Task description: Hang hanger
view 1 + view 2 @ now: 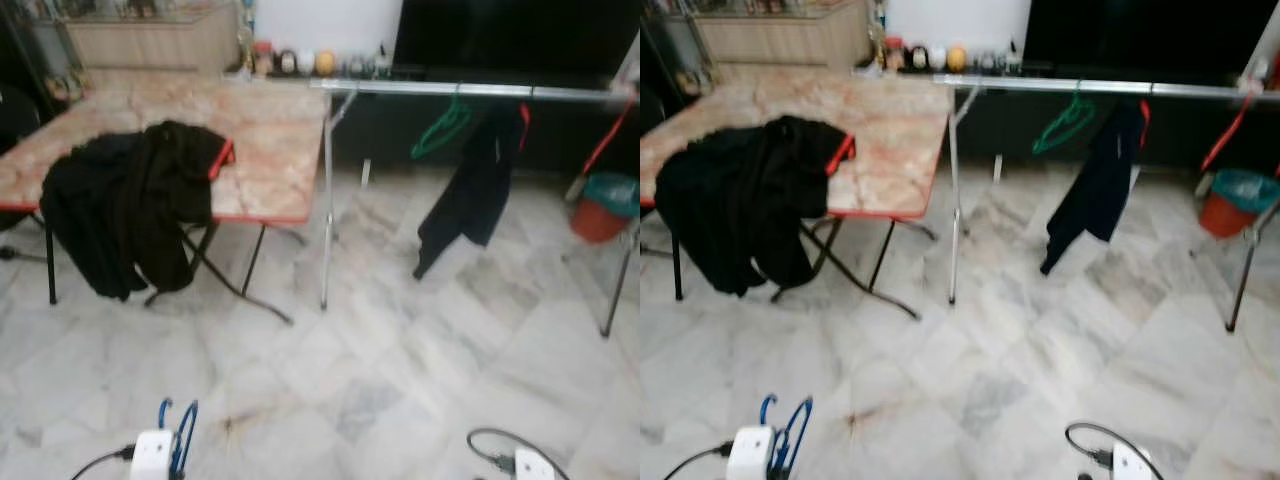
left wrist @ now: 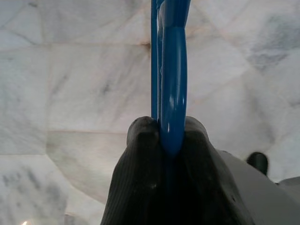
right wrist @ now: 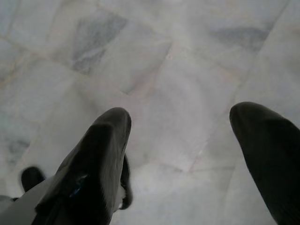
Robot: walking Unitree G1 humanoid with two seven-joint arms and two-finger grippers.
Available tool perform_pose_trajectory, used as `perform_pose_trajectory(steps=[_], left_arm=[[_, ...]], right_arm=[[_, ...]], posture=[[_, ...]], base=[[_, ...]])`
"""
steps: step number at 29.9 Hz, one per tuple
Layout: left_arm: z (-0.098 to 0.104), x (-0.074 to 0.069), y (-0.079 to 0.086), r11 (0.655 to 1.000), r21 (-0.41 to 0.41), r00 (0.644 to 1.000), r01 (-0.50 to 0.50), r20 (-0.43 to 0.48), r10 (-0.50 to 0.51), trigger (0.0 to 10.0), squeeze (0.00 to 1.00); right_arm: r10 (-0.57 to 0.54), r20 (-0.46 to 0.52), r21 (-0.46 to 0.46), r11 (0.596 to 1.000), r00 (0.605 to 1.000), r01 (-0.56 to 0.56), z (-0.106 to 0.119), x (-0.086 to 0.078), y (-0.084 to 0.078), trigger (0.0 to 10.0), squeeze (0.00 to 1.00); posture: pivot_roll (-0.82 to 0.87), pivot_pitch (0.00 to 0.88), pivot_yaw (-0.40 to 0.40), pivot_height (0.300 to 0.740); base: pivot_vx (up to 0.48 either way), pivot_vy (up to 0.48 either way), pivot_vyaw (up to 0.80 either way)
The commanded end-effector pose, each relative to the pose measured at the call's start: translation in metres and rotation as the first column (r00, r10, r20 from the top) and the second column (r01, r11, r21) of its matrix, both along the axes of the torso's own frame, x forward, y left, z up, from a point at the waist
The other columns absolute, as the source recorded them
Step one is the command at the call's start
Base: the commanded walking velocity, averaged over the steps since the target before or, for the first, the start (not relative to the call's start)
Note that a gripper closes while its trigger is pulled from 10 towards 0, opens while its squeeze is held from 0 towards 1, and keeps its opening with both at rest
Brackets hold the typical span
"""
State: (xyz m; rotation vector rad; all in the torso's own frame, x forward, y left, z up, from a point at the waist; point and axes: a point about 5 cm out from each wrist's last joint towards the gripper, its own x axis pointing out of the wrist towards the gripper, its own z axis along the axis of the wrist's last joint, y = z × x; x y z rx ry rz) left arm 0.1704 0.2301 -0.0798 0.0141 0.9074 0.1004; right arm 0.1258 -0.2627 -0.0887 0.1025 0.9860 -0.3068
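Note:
My left gripper (image 2: 164, 136) is shut on a blue hanger (image 2: 171, 70), well above the marble floor; the hanger's blue loop (image 1: 183, 432) rises beside my left wrist at the near left. My right gripper (image 3: 180, 140) is open above bare floor, with nothing between its fingers. Ahead stands a silver clothes rail (image 1: 470, 90). A green hanger (image 1: 440, 130) hangs on it, with a dark garment (image 1: 475, 190) on a red hanger next to it. A black garment (image 1: 130, 200) lies draped over the table's near edge, with a red hanger (image 1: 222, 160) poking out of it.
A folding table (image 1: 270, 140) with a marble-pattern top stands at the left, its legs reaching out over the floor. The rail's upright leg (image 1: 326, 200) is beside it. An orange bucket (image 1: 603, 210) sits at the far right. Open floor lies between me and the rail.

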Motion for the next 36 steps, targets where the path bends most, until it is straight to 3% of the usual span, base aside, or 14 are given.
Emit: perform_pose_trajectory(steps=[1, 11, 17, 29, 36], left_arm=[[-0.0008, -0.0058, 0.0083, 1.0, 0.02, 1.0, -0.007, -0.024, 0.008, 10.0, 0.0], [-0.0015, -0.0062, 0.0068, 1.0, 0.018, 1.0, 0.003, -0.031, -0.002, 10.0, 0.0], [-0.0019, -0.0065, 0.0061, 1.0, 0.02, 0.999, 0.003, -0.034, -0.002, 10.0, 0.0], [-0.0007, -0.0044, 0.0064, 0.999, -0.006, 0.999, -0.032, -0.014, 0.032, 10.0, 0.0], [-0.0021, -0.0061, 0.0044, 1.0, -0.008, 0.999, -0.021, -0.024, 0.021, 10.0, 0.0]], right_arm=[[0.005, 0.026, 0.004, 1.0, 1.0, -0.005, 0.0021, 0.0082, 0.0027, 10.0, 0.0], [0.01, 0.027, 0.004, 1.0, 1.0, -0.01, 0.0021, 0.0098, 0.0042, 10.0, 0.0], [0.018, 0.019, 0.009, 1.0, 1.0, -0.018, 0.0016, 0.0109, 0.0065, 10.0, 0.0], [0.018, 0.035, 0.002, 1.0, 0.999, -0.019, 0.0025, 0.0137, 0.0074, 10.0, 0.0], [0.02, 0.031, -0.001, 1.0, 0.999, -0.02, 0.0025, 0.014, 0.0075, 10.0, 0.0]], posture=[[0.0, 0.0, -0.015, 0.74], [0.01, 0.0, -0.025, 0.74], [0.01, 0.0, -0.025, 0.74], [0.01, 0.0, -0.022, 0.74], [0.01, 0.0, -0.022, 0.74]], base=[[0.0, -0.334, 0.0], [0.0, -0.336, 0.0], [0.0, -0.336, -0.64], [0.0, 0.0, -0.13], [0.303, 0.0, 0.0]])
